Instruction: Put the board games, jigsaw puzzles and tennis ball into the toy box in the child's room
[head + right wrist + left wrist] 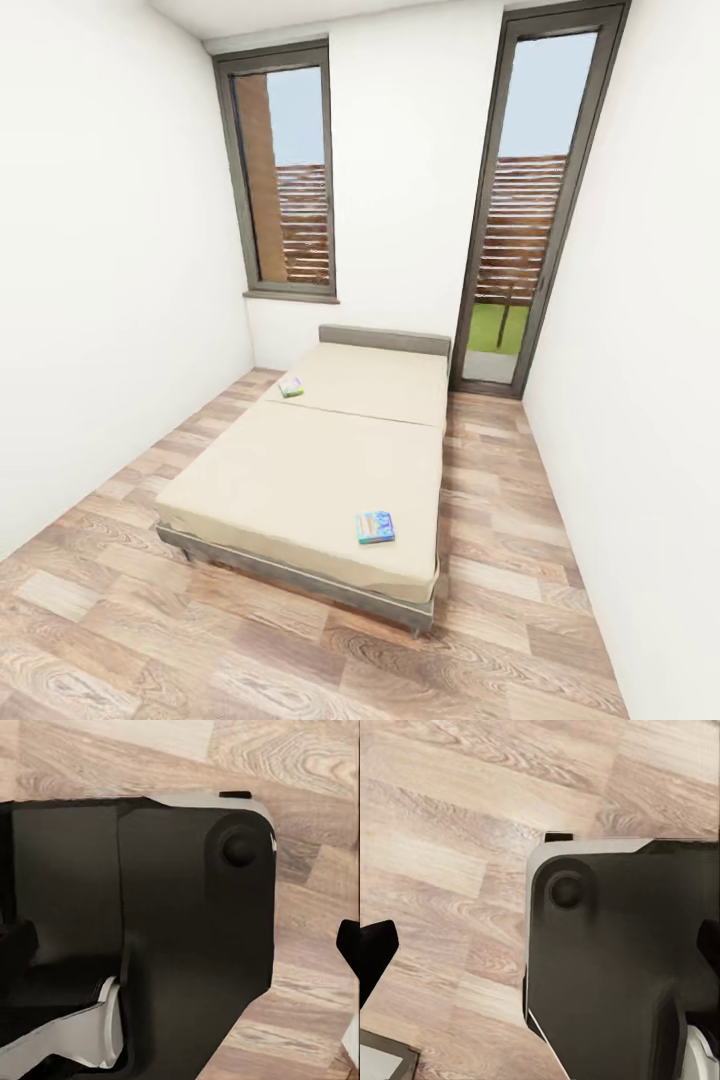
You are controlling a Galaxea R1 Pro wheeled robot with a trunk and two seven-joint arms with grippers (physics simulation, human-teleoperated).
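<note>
**Two game boxes on the bed**

While I face the bed (300, 480) at frame centre, one board game (291, 387) lies upper left on its mattress, another (375, 526) lower right. Whether my fingers are apart, I cannot tell; wrist views show my base (615, 960) over floor (442, 832).

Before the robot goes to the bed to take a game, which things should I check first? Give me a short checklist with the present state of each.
1. Bed in sight ahead: ok.
2. Near game box lying flat by the foot end: ok.
3. Far game box lying at the mattress edge near the head end: ok.
4. Wood floor between robot and bed free of obstacles: ok.
5. Grippers open and empty: cannot tell; the wrist views show the robot's dark base over floor.
6. Toy box location: cannot tell.
</note>
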